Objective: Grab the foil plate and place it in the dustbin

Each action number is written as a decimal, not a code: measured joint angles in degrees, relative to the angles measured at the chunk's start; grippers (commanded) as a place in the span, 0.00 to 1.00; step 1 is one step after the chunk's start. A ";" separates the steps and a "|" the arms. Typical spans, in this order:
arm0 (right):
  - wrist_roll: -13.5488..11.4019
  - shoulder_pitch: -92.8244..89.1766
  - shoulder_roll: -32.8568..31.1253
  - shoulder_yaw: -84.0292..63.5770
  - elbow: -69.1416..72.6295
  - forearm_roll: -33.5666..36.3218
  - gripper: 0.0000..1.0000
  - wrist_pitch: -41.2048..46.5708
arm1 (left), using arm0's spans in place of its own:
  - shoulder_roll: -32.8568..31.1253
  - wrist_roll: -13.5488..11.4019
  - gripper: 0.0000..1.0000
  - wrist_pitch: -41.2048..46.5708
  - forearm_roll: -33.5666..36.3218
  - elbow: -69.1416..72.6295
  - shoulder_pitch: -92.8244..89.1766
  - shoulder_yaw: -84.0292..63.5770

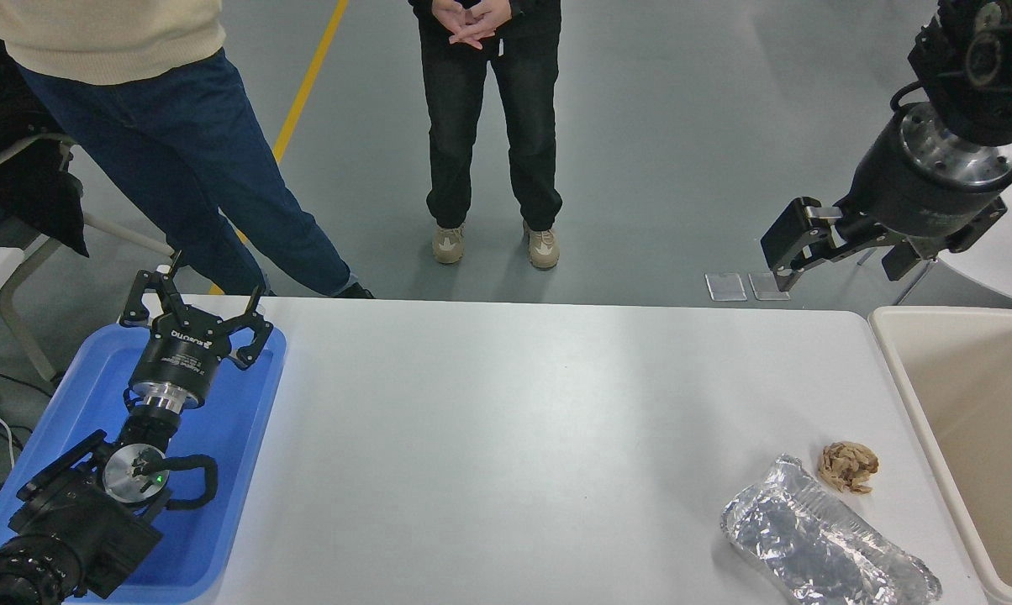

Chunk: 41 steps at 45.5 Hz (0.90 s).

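Observation:
The foil plate [825, 546] lies crinkled and shiny on the white table [514, 437] at the front right, close to the front edge. The cream dustbin [972, 437] stands just right of it at the table's right end. My right gripper [842, 265] hangs open and empty high up, beyond the table's far right corner and well away from the foil plate. My left gripper [208, 281] is open and empty, parked over the blue tray at the left.
A small brown crumpled paper wad [848, 466] lies between the foil plate and the dustbin. A blue plastic tray [237, 470] sits at the table's left end. Two people stand at the far side: one in dark trousers [489, 143], one in blue jeans [195, 160].

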 measured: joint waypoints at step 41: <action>0.00 0.43 -0.04 0.29 0.00 0.00 1.00 0.00 | 0.01 0.06 1.00 0.00 0.03 -0.01 -0.05 -0.02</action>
